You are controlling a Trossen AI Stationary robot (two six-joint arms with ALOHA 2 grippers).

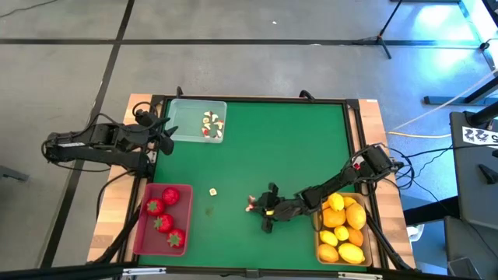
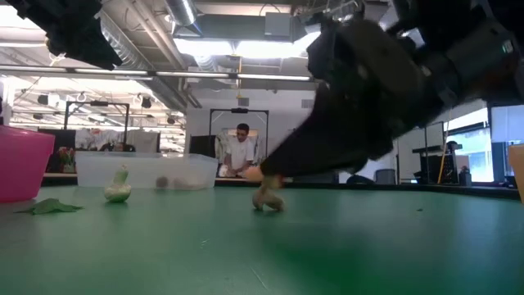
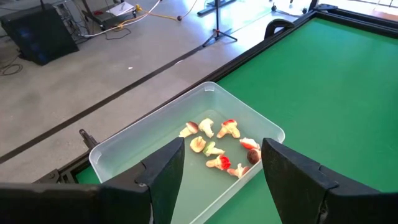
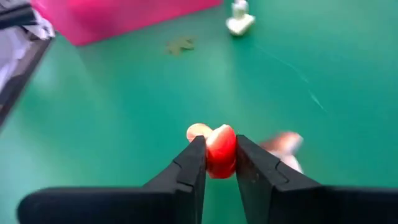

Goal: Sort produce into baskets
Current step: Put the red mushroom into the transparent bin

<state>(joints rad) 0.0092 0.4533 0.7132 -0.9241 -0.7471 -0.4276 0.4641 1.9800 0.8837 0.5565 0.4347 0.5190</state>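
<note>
My right gripper (image 1: 255, 205) is low over the green table, left of the tan basket (image 1: 366, 250) of lemons and an orange fruit, and is shut on a small red-and-pale bit (image 4: 220, 152). A second bit (image 2: 268, 201) lies on the table just below it. Another white bit (image 1: 212, 191) and a green leaf (image 1: 210, 208) lie on the table right of the red basket (image 1: 187, 233), which holds four strawberries. My left gripper (image 3: 222, 144) stands open above the near left corner of the clear basket (image 3: 112, 152), which holds several white-and-red bits. My right gripper pinches the small bit by its red part (image 4: 221, 163) between its two fingers, at their free ends. The fingers slant down from the table's right side. A pale part (image 4: 198, 131) sticks out past the fingertips. In the low view the bit (image 2: 254, 173) is clear of the table.
The green table top (image 1: 280, 148) between the three baskets is bare apart from the loose bits and the leaf. A raised black frame (image 1: 257, 99) runs around the table. A person (image 2: 241, 152) works far behind the table in the room.
</note>
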